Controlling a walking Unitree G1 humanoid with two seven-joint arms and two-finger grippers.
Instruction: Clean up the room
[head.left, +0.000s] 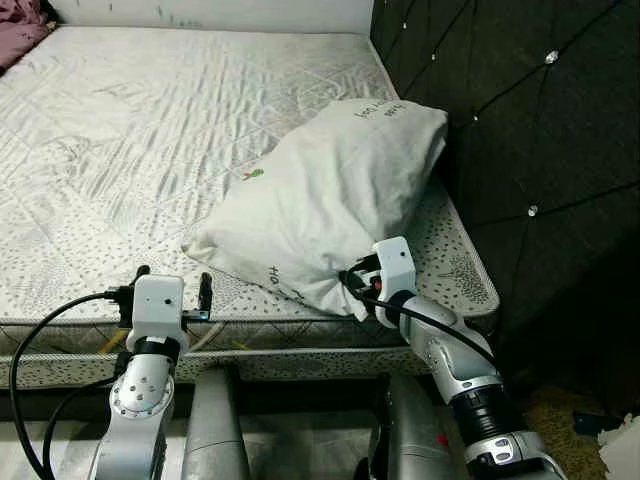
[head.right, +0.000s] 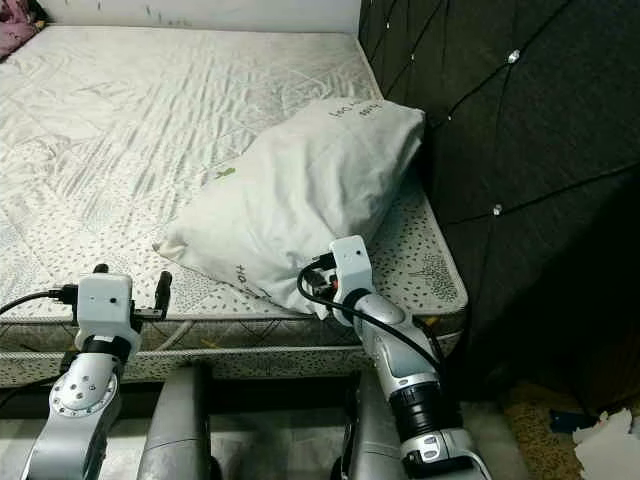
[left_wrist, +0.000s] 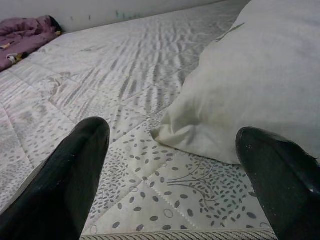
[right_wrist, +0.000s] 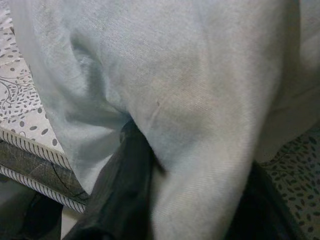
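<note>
A white pillow lies tilted on the patterned mattress, close to the headboard side, with its near corner hanging over the front edge. My right gripper is at that near corner, shut on a bunched fold of the pillow; a black finger shows on each side of the cloth. At the mattress's front edge, left of the pillow, my left gripper stands open. Its two fingers are wide apart with nothing between them, pointing at the pillow's left corner.
A dark tufted headboard rises along the bed's right side. A purple cloth lies at the far left corner of the mattress. White scraps of paper sit on the floor at the lower right.
</note>
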